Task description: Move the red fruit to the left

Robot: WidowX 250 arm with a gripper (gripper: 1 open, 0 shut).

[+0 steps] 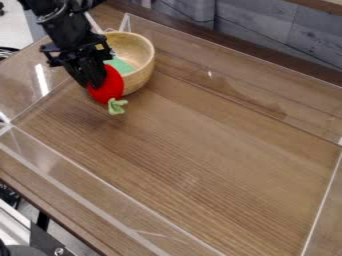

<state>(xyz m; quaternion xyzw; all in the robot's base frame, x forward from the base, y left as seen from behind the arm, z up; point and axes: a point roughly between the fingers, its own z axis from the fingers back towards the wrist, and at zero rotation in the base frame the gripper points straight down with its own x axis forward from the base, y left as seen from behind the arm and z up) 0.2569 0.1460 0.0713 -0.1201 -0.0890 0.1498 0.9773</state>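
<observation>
One hazard stands nearest the left: the clear acrylic side wall (30, 85) of the wooden tabletop (201, 150) — further leftward travel could knock the load against it. The black gripper (91, 84) has its jaws narrowed on the small bright red strawberry-like fruit (106, 90), green tip hanging low; dragging might twist it loose. Just right, the round wooden bowl (134, 58) holding a green block (122, 65) sits close — a swing could clip it.
</observation>
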